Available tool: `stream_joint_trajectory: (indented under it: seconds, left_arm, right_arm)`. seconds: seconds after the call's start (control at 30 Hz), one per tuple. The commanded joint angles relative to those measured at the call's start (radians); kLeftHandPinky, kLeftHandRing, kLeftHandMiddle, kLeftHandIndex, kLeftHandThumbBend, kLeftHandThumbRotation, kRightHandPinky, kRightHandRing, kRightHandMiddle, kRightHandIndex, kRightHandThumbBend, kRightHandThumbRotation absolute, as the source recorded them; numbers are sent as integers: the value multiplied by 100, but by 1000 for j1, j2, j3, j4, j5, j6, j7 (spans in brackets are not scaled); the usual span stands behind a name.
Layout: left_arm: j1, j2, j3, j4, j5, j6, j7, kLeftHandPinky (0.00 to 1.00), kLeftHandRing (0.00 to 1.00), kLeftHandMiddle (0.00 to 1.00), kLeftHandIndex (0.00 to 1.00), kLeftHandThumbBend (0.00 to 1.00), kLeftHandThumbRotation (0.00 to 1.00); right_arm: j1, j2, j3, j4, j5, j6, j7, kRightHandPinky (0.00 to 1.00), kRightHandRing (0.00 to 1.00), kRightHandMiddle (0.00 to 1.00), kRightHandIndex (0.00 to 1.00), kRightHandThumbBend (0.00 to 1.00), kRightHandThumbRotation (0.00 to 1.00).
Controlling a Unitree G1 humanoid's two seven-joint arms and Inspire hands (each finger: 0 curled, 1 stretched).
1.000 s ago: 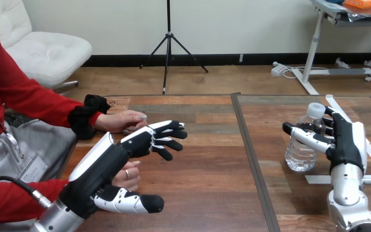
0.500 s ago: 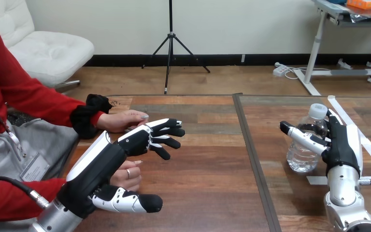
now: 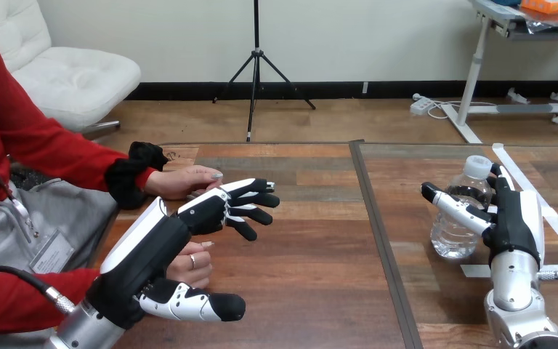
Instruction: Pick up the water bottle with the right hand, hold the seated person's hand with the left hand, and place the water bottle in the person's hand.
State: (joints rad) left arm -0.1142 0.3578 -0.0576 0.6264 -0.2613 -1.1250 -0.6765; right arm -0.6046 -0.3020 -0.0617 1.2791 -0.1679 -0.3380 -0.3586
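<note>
Water bottle [image 3: 456, 231]: upright, between thumb and fingers of right robot hand [image 3: 512, 224].
Right robot hand: spread, not yet closed.
Left robot hand [image 3: 205, 212]: well apart from water bottle, fingers straight.

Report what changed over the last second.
The right hand edged slightly closer to the clear plastic water bottle, which stays upright on the wooden table. The left hand still hovers by the person's hands, unchanged.

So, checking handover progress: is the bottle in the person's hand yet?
No, the bottle stands on the table, right beside the right robot hand.
</note>
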Motion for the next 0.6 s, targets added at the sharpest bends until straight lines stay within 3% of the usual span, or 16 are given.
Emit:
stream_joint_trajectory:
  seconds: [0.0,0.57]
  left_arm:
    - [-13,-7,28,-47,0,-8,31,62,74,80,84,100,65]
    - [17,-10,42,-84,29,1,83,62,73,80,82,100,66]
  right_arm:
    - [-81,23,3,6,-7,-10,-18,80,91,94,98,100,46]
    - [-88,55,-10,25,9,2,-58,79,91,94,98,100,41]
